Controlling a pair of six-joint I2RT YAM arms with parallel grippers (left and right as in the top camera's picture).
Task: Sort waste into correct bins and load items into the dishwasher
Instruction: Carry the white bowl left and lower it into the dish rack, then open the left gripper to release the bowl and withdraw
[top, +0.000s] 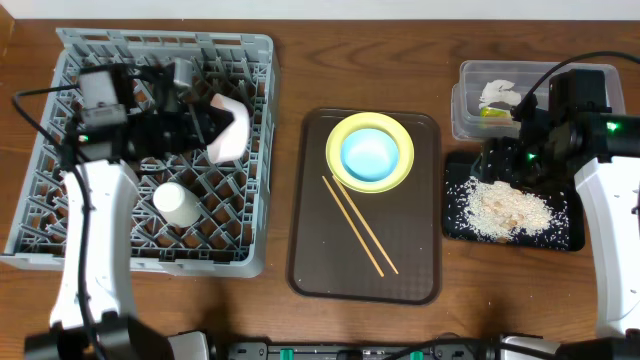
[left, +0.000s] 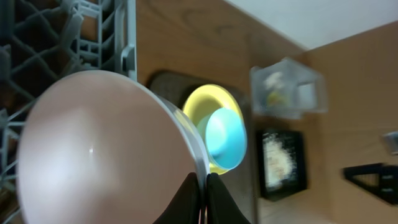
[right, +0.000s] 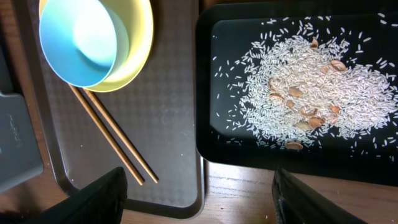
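Whitish rice scraps (right: 311, 93) lie heaped in the black tray (right: 206, 93) at 2 o'clock. At 11 o'clock the light blue bowl (right: 84, 40) sits in the yellow plate (right: 138, 43) on the brown tray (right: 168, 124). The chopsticks (right: 115, 146) lie at 8 o'clock. The jaws stand wide apart.

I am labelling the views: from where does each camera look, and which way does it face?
Overhead: above the table, facing straight down on the dish rack; both arms show.
Left wrist: on the left arm, facing along the left pincer that grips the pink bowl.
Right wrist: on the right arm, facing down on the black tray; right pincer open.
Shared: all see the blue bowl.
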